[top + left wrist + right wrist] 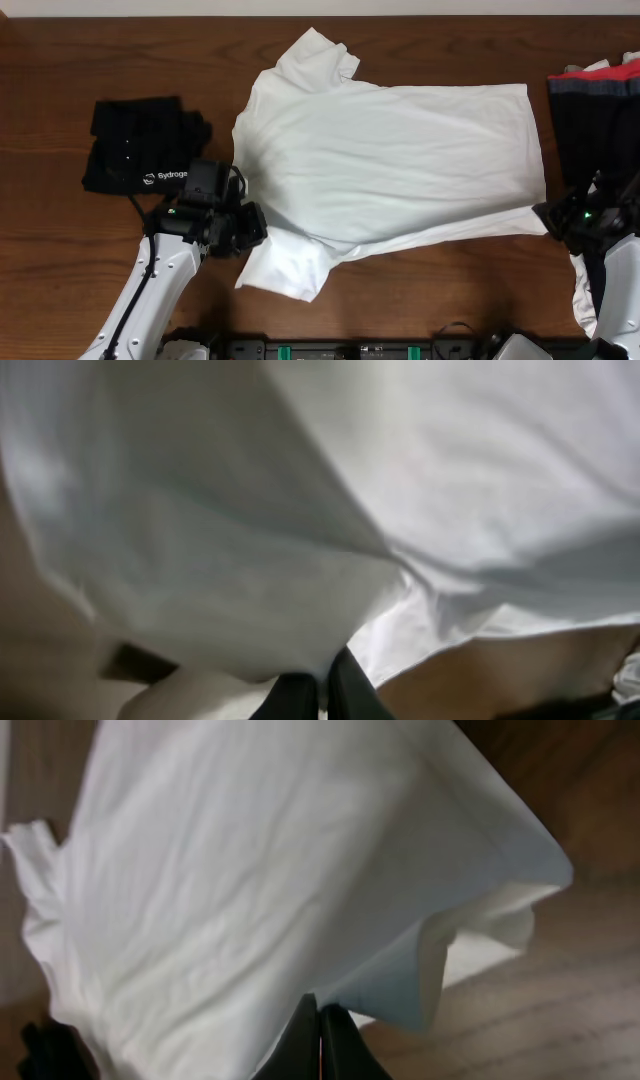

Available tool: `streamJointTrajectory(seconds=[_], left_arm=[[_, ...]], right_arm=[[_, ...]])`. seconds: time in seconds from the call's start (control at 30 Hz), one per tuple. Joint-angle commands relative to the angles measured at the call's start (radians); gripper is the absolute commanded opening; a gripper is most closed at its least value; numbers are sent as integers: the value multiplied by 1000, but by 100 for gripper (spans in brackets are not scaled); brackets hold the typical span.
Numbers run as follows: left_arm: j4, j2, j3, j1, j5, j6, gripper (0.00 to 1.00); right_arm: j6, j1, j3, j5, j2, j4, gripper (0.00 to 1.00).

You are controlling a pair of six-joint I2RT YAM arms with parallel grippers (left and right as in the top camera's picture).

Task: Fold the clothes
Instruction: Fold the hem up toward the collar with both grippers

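1. The left wrist view is blurred. Pale cloth fills nearly all of it, and only the dark tips of the left gripper (312, 695) show at the bottom edge.
2. From overhead, the left arm's wrist covers the end of the white lettering on the black folded shirt (140, 145), which lies left of the white T-shirt (400, 160) and apart from it.
3. Right of the T-shirt, a pile of clothes (600, 85) with a red and grey band is cut off by the frame edge.
4. A white cloth (583, 290) beyond the T-shirt's near right corner is mostly hidden by the right arm.
5. The T-shirt lies spread on the wooden table (60, 60), with the neck end to the left and the hem to the right. One sleeve points away from the arms and the other toward them.
6. The left gripper's fingers are pressed together on the T-shirt's near left edge, by the near sleeve, with cloth pinched between them.
7. The right gripper (318, 1030) is clamped on the T-shirt's near right hem corner. A loose fold droops just beside the fingers, above the wood.
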Motion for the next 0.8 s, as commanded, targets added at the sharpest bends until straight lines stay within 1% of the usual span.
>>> streamJointTrajectory(seconds=[0.0, 0.43, 0.67, 0.77], left_arm=[[46, -1, 25, 3, -39, 14, 6], [179, -1, 24, 3, -170, 31, 6], [245, 22, 24, 3, -182, 53, 6], [270, 57, 24, 3, -181, 95, 6]], right_arm=[[40, -13, 19, -33, -5, 27, 1], [95, -13, 19, -18, 103, 129, 1], [113, -13, 19, -6, 150, 182, 1], [113, -13, 19, 9, 161, 182, 1]])
